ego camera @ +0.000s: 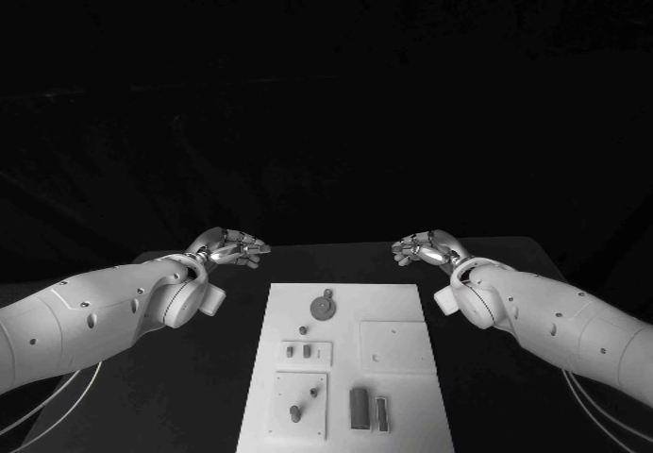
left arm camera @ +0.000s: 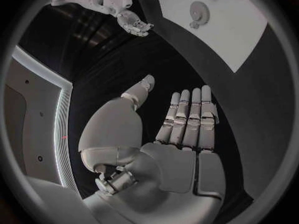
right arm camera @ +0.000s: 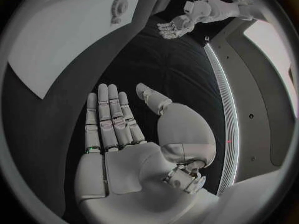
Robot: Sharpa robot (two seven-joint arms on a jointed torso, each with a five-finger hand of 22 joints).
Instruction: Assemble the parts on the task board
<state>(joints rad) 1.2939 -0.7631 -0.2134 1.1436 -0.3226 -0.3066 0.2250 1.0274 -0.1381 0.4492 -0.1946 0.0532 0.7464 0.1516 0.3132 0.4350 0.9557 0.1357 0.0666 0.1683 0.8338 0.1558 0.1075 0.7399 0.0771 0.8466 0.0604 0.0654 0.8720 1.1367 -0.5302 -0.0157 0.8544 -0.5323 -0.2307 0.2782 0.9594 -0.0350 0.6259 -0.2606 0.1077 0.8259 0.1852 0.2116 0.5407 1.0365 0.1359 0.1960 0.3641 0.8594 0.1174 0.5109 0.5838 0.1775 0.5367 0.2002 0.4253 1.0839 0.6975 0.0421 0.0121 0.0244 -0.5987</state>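
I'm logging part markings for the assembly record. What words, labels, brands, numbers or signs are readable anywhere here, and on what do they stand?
None can be read.
Task board: no print shows on it.
Gear and the other parts on the board: no marks to be made out.
Left hand and right hand: no lettering shows.

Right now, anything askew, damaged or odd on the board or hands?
Nothing stands out. The task board lies flat and square on the table, the gear and the other parts sit on it. The left hand and right hand hover beyond its far end, holding nothing.
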